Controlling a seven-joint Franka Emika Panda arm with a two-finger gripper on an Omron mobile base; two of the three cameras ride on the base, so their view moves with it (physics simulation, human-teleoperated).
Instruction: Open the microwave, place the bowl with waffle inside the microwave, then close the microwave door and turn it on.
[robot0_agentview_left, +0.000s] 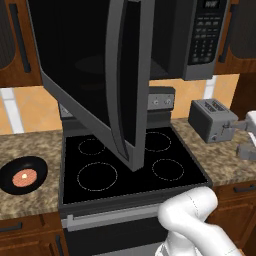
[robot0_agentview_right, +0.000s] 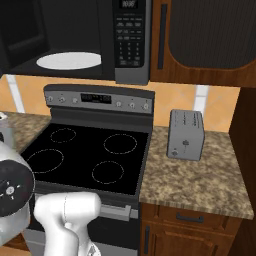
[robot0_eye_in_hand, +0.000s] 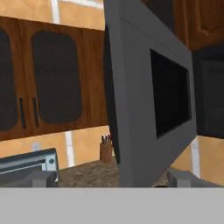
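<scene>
From the left base view, the microwave (robot0_agentview_left: 200, 40) hangs over the stove (robot0_agentview_left: 130, 165). Its door (robot0_agentview_left: 95, 75) is only partly open, out over the burners. The bowl (robot0_agentview_left: 22, 175) sits on the counter (robot0_agentview_left: 30, 150) to the left of the stove, and the waffle (robot0_agentview_left: 24, 177) lies in it.

From the right base view, the inside of the microwave is open, and the white plate (robot0_agentview_right: 68, 60) in it is bare. A toaster (robot0_agentview_right: 186, 134) stands on the counter to the right of the stove.

In the hand view, the door is very near, seen from its edge side. The gripper is spread.

I think the opening step is not done yet. Next, the arm needs to reach up and forward to the microwave and push its door further open.
</scene>
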